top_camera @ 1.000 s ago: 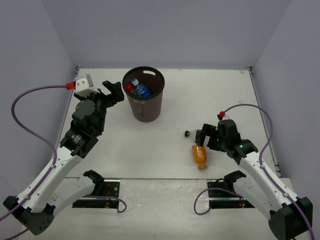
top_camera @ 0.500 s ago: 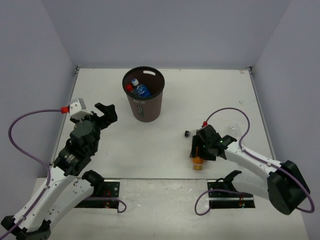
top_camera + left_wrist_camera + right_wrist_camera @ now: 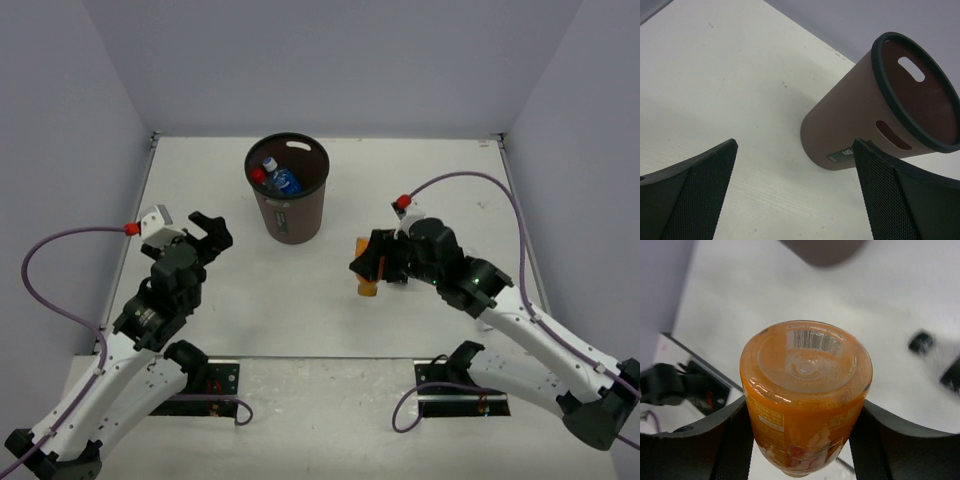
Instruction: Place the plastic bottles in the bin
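Left gripper (image 3: 212, 228) has fingers wide apart and holds nothing, at 8 o'clock of bin (image 3: 292, 222). Right gripper (image 3: 368, 268) is clamped on orange bottle (image 3: 805, 370), at 4 o'clock of bin.

Risk: the slick round bottle may slip or clip the rim.

Count: one bin, with red-capped bottle (image 3: 258, 175) and blue-label bottle (image 3: 284, 182) inside. One orange bottle. One blurred clear bottle with black cap (image 3: 921, 341) on the table.

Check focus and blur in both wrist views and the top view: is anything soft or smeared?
Right wrist view: orange bottle sharp, the table and bin behind it blurred. Left wrist view: bin crisp, no glare. Top external view: even light, faint soft shadows, no obvious smear.
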Controlling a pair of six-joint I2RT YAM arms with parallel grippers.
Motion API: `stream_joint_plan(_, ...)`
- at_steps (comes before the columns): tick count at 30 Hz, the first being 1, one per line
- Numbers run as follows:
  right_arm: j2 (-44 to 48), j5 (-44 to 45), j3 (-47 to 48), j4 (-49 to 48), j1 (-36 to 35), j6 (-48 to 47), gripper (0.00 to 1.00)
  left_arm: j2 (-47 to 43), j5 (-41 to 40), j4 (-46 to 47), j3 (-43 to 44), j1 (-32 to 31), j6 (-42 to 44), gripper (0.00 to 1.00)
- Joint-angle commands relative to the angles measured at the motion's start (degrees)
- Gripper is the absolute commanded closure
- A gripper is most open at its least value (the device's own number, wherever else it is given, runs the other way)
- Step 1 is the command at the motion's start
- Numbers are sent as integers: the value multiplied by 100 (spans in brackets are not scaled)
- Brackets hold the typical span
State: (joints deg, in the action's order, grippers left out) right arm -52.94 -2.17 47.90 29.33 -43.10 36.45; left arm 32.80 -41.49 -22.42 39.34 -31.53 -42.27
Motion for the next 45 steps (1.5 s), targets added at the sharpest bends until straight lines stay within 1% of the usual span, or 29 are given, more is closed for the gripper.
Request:
stream_joint_plan(1,-250,-252,1786,-1055,-14,-1029,74,-16,-206,-14,-67,15,-206,0)
stream_joint_plan(3,-718,-67,2581,-1118,-14,-1279,72,-9,-157,-10,-76,15,-195,0)
stream_joint_plan(4,-1083,65,3381,-1047,-14,-1435,72,2,-145,-40,-82,15,-201,0)
stream_joint_plan(5,-1512,226,3952,-937,-14,-1490,72,13,-120,-55,-87,15,-200,0)
stream_joint_plan(6,-1986,406,4366,-801,-14,-1477,72,23,-86,-60,-92,15,-195,0)
stream_joint_plan(7,-2336,398,4753,-735,-14,-1503,71,29,-63,-69,-93,15,-182,0)
stream_joint_plan(10,-3153,315,5673,-701,-14,-1587,71,43,-34,-79,-94,15,-168,0)
stream_joint_plan(11,-3397,324,6137,-710,-14,-1678,70,43,-26,-79,-102,15,-167,0)
stream_joint_plan(15,-4750,483,7306,-774,-14,-1894,67,60,-9,-70,-102,15,-142,0)
stream_joint_plan(17,-5276,559,7753,-805,-14,-1965,67,60,-8,-85,-102,15,-142,0)
stream_joint_plan(19,-5548,633,8016,-688,-10,-2011,66,51,9,-115,-93,15,-133,0)
stream_joint_plan(21,-5875,722,8350,-519,-12,-2098,62,45,18,-131,-85,15,-142,0)
stream_joint_plan(24,-5952,887,8329,-422,-7,-2167,53,43,9,-130,-86,15,-142,0)
stream_joint_plan(26,-5845,989,8057,-508,-14,-2240,44,55,9,-123,-93,9,-142,0)
stream_joint_plan(39,-5291,1073,7267,-409,-14,-2690,10,104,-19,-142,-76,8,-133,0)
stream_joint_plan(41,-5123,1079,7060,-367,-14,-2791,1,104,-35,-149,-67,15,-133,0)
stream_joint_plan(44,-4747,1132,6521,-275,-5,-3159,1,113,-51,-182,-51,15,-124,0)
stream_joint_plan(45,-4595,1197,6118,-270,16,-3302,1,113,-52,-184,-50,15,-124,0)
